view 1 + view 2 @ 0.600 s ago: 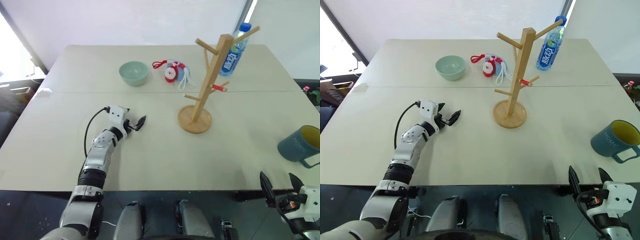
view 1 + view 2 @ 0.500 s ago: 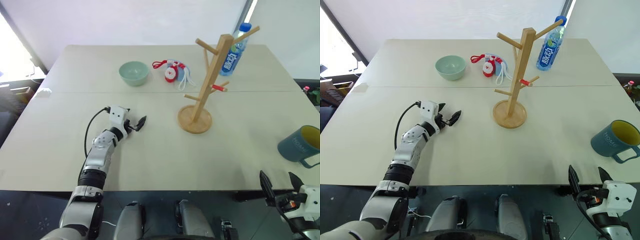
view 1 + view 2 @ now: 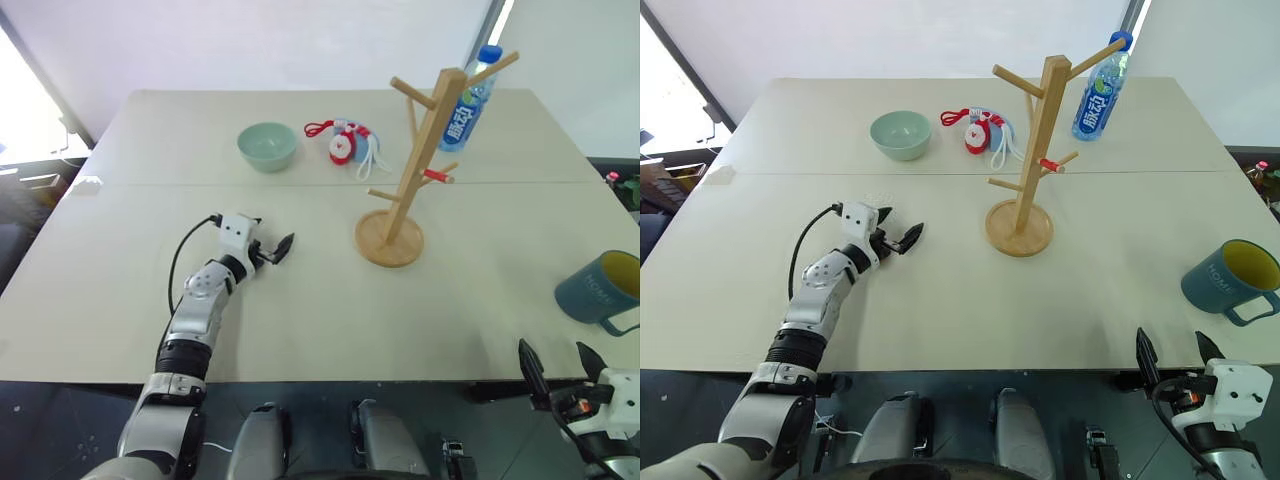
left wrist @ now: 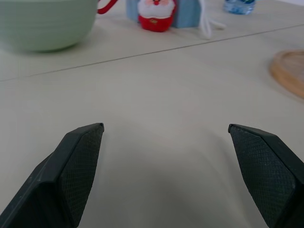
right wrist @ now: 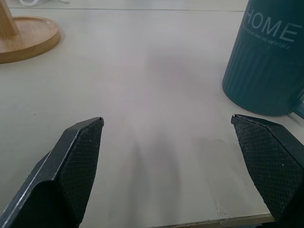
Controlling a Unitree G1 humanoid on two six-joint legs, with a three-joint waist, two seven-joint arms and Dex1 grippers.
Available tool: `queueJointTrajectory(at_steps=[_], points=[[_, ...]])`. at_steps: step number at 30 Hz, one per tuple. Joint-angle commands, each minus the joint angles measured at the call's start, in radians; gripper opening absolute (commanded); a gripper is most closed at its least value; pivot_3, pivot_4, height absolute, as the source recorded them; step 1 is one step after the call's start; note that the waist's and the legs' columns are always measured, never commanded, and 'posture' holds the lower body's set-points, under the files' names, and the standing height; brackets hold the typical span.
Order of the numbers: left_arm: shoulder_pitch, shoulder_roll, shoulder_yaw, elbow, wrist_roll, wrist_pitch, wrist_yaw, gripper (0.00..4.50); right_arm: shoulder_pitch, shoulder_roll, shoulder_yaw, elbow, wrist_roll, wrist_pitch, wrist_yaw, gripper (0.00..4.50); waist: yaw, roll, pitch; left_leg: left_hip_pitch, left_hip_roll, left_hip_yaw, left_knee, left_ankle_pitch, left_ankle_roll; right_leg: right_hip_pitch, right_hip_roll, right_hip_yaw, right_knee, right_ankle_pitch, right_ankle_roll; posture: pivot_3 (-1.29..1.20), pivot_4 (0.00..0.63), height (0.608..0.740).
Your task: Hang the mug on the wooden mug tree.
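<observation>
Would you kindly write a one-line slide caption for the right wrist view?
Open right gripper at the table edge, facing the blue-grey "HOME" mug; the wooden mug tree base stands beyond.

Pale table before white wall

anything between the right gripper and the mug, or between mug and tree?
Nothing visible. The right gripper sits open at the table's near edge, with only bare table between it and the mug. From the mug to the mug tree the tabletop is also bare; the bottle stands behind the tree, off that path.
</observation>
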Motion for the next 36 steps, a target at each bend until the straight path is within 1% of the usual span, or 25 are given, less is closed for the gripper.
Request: queueJointTrajectory(at_steps=[1,3,5,7,12,15,21,25,36], points=[[0.044,0.028,-0.053,-0.175,-0.097,0.072,-0.185,4.50,-0.004,0.006,-0.032,-0.010,0.015,-0.026,-0.017,4.47,-0.001,0.000,0.000,-0.002,0.000,0.000,0.000,0.000,0.000,-0.002,0.000,0.000,0.000,0.000,0.000,0.00,0.150,0.740],[0.071,0.044,-0.081,-0.258,-0.153,0.144,-0.270,4.50,-0.004,0.010,-0.039,-0.008,0.015,-0.033,-0.026,4.47,0.000,0.001,-0.001,-0.007,0.000,0.000,0.000,0.000,0.000,-0.007,0.000,0.000,0.000,0.000,0.000,0.00,0.150,0.740],[0.096,0.086,-0.148,-0.377,-0.216,0.237,-0.400,4.50,-0.009,0.019,-0.060,-0.015,0.024,-0.040,-0.052,4.47,0.000,0.001,-0.001,-0.010,0.000,0.000,0.001,0.000,0.000,-0.009,0.000,0.000,0.000,0.000,-0.001,0.00,0.150,0.740],[0.105,0.118,-0.202,-0.454,-0.245,0.290,-0.482,4.50,-0.014,0.027,-0.076,-0.016,0.024,-0.047,-0.076,4.47,0.001,0.001,-0.001,-0.010,0.000,0.000,0.001,0.000,0.000,-0.010,0.000,0.000,0.000,0.000,-0.001,0.00,0.150,0.740],[0.095,0.148,-0.284,-0.564,-0.287,0.371,-0.571,4.50,-0.040,0.037,-0.113,-0.007,0.015,-0.049,-0.144,4.47,-0.001,0.002,-0.001,-0.010,0.000,0.000,0.001,0.000,0.000,-0.010,0.000,0.001,0.000,0.000,-0.001,0.00,0.150,0.740],[0.072,0.135,-0.317,-0.585,-0.277,0.377,-0.581,4.50,-0.083,0.023,-0.146,0.037,-0.032,-0.027,-0.229,4.47,-0.001,0.002,-0.002,-0.010,0.000,0.000,0.002,0.000,0.000,-0.010,0.001,0.001,0.001,0.000,-0.001,0.00,0.150,0.740],[0.064,0.114,-0.326,-0.590,-0.273,0.374,-0.565,4.50,-0.198,-0.015,-0.198,0.124,-0.059,0.012,-0.345,4.47,-0.007,0.003,-0.002,-0.010,-0.002,0.000,0.003,0.000,0.000,-0.010,0.003,0.002,0.001,0.000,-0.001,0.00,0.150,0.740],[0.070,0.112,-0.320,-0.601,-0.274,0.371,-0.556,4.50,-0.251,-0.035,-0.216,0.168,-0.059,0.037,-0.383,4.47,-0.006,0.003,-0.002,-0.010,-0.003,-0.001,0.003,0.001,0.001,-0.010,0.004,0.002,0.001,0.000,-0.001,0.00,0.150,0.740],[0.070,0.120,-0.302,-0.651,-0.302,0.400,-0.523,4.50,-0.324,-0.064,-0.234,0.250,-0.069,0.063,-0.429,4.47,-0.007,0.005,-0.003,-0.009,-0.003,-0.001,0.003,0.001,0.001,-0.009,0.005,0.002,0.003,0.000,-0.001,0.00,0.150,0.740]])
